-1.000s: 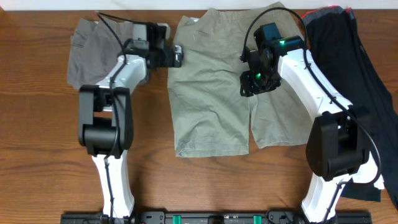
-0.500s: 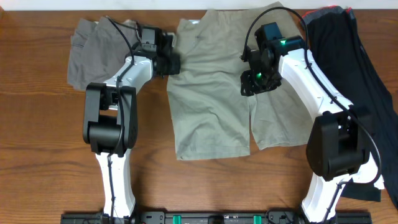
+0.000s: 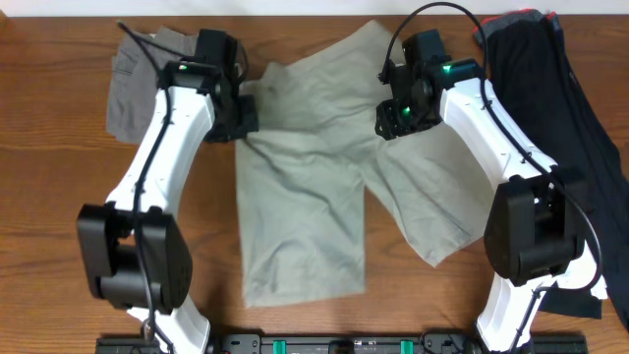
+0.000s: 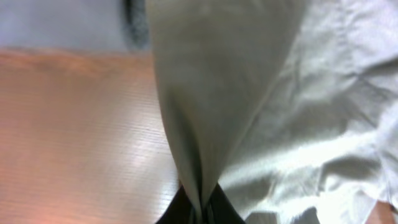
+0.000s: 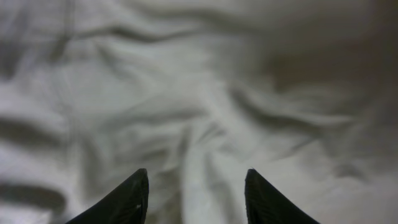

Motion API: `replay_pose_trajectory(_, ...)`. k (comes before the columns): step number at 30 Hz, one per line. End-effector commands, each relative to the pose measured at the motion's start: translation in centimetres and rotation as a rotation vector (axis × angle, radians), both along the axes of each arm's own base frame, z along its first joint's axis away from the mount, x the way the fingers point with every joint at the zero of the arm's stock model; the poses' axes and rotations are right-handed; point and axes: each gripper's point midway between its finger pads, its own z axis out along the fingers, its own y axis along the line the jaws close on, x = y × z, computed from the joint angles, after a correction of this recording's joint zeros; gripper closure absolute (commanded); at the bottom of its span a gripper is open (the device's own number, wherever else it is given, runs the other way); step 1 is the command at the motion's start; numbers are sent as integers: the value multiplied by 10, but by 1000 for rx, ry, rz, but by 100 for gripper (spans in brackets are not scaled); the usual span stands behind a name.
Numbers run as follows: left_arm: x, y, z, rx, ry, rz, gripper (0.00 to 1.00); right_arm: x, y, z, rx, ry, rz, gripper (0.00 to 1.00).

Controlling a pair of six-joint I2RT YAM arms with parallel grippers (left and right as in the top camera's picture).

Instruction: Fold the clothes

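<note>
The grey shorts (image 3: 130, 84) lie crumpled at the far left of the wooden desk (image 3: 59, 197). Just beside them, the left gripper (image 3: 242, 118) has its jaws clamped on the left waist edge of the khaki shorts (image 3: 305, 206). The wrist view shows a fold of the cloth pinched between them. The khaki shorts lie mid-desk, wrinkled, with the legs splayed toward the near edge. The right gripper (image 3: 389, 118) hangs over the right waist area, jaws apart above rumpled fabric. Whether its tips touch the cloth cannot be told. The black garment (image 3: 580, 118) runs along the right edge.
</note>
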Motion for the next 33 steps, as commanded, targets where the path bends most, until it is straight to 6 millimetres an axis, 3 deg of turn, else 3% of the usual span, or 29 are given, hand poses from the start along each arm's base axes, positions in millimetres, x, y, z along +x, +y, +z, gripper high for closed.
replay_pose_trajectory(1,-15,27,0,128,57,113,94,-8,-6,-10,2,19,-38,54)
replay_pose_trajectory(9,-39,34,-2,166,154,117,94,-50,-14,-45,-22,171,-55,75)
replay_pose_trajectory(11,-44,44,-1,220,166,167,94,-59,-16,-52,-31,200,-55,81)
replay_pose_trajectory(16,-51,57,2,294,181,202,91,-63,-25,-74,-36,195,-90,90)
replay_pose_trajectory(19,-50,58,2,293,179,199,48,-53,-36,-81,-44,156,-140,92)
replay_pose_trajectory(20,-50,59,2,293,177,204,40,-48,-41,-82,-55,138,-161,92)
replay_pose_trajectory(22,-48,61,2,290,173,212,32,-35,-53,-84,-81,88,-212,92)
replay_pose_trajectory(27,-45,72,2,283,162,248,26,13,-75,-91,-81,-70,-310,90)
replay_pose_trajectory(33,-37,79,2,274,131,273,26,58,-74,-124,-36,-198,-337,92)
